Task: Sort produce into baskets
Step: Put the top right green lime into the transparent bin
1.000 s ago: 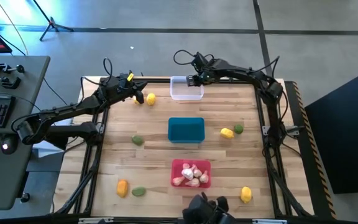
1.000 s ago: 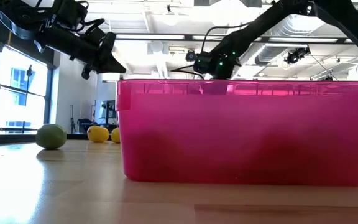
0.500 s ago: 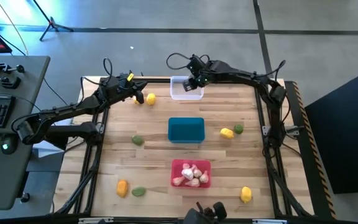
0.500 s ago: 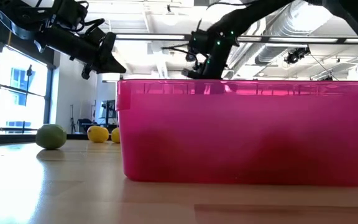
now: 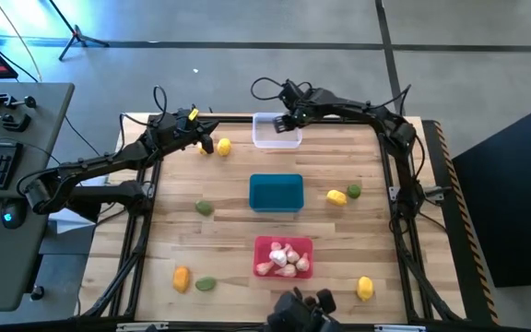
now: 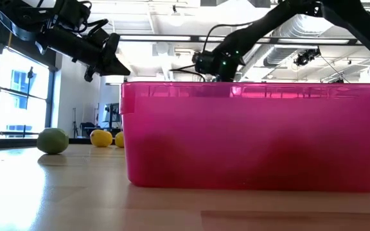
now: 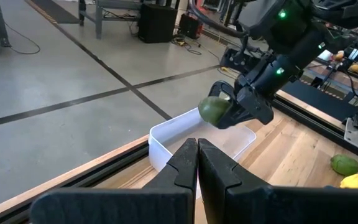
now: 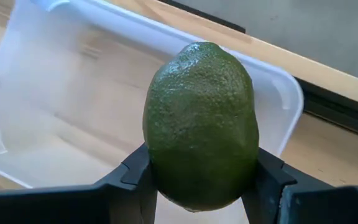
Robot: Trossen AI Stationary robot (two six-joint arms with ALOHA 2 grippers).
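My right gripper (image 5: 289,119) hangs over the clear basket (image 5: 277,132) at the table's far edge, shut on a dark green piece of produce (image 8: 201,124). The left wrist view also shows this green piece (image 7: 214,110) above the clear basket (image 7: 166,134). My left gripper (image 5: 209,144) waits shut above the far left, next to a yellow fruit (image 5: 223,146). The teal basket (image 5: 276,193) stands mid-table. The red basket (image 5: 258,256) near the front holds whitish-pink bulbs (image 5: 284,258). My right gripper pinches the green piece by its two opposite sides (image 8: 157,165), low on its body, between its two fingers (image 8: 267,177). The fingers slant steeply down from above. The piece sits with its long axis in line with the fingers, lifted clear above the clear basket's inside.
Loose produce lies on the wooden table: a green piece (image 5: 205,208) left of the teal basket, a yellow (image 5: 336,196) and a green one (image 5: 353,190) to its right, an orange (image 5: 182,278) and a green one (image 5: 206,284) front left, a yellow one (image 5: 365,289) front right.
My right gripper, keeping hold of the green piece, has swung a short way toward the table's left and near edge over the clear basket, then come back close to where it was, rolling slightly. The left arm has kept still.
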